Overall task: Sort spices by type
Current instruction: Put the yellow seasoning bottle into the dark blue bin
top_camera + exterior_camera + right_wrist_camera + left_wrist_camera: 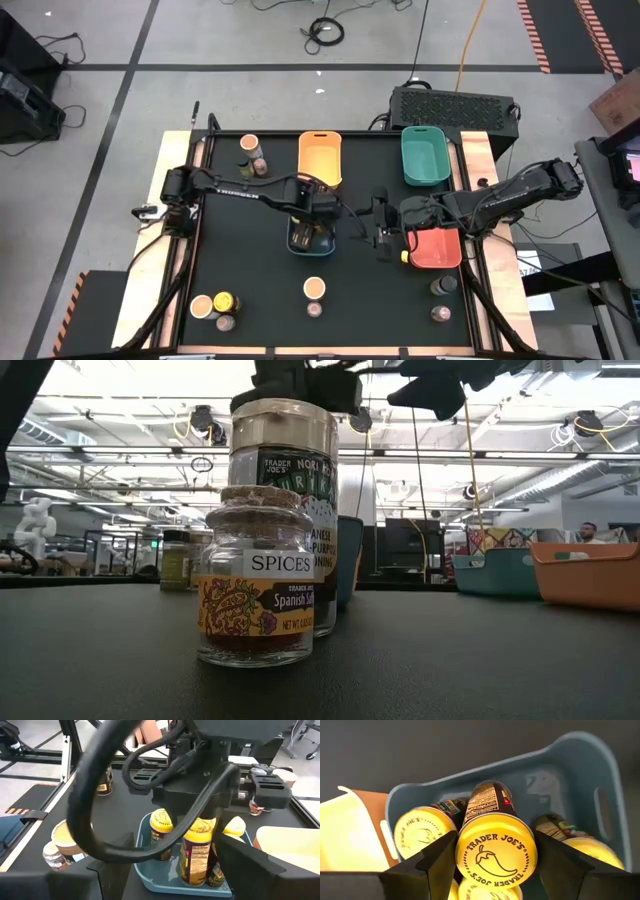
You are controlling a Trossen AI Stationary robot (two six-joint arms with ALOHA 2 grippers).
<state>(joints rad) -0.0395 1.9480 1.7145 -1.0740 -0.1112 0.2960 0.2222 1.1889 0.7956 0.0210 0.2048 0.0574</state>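
A blue tray [296, 246] stands mid-table and holds several yellow-lidded spice jars [422, 827]. My left gripper [310, 228] reaches down over it, shut on one more yellow-lidded jar [495, 850], which also shows in the right wrist view [196, 852]. My right gripper [384, 236] hovers open just right of the blue tray, level with the red tray [440, 250], and nothing is between its fingers [165, 875]. My left gripper pinches the jar by the sides of its yellow lid [461, 845] between its two fingers [437, 862], coming from above and pointing steeply down. The jar hangs nearly upright, lid up, its lower part down among the jars in the blue tray. Whether its base touches the tray floor I cannot tell.
A yellow-orange tray [320, 158] and a green tray [425, 155] stand at the far side. Loose jars and tubs stand at the far left [254, 155], near left [215, 305], near centre [314, 295] and near right [441, 300]. Two jars [258, 590] fill the low view's front.
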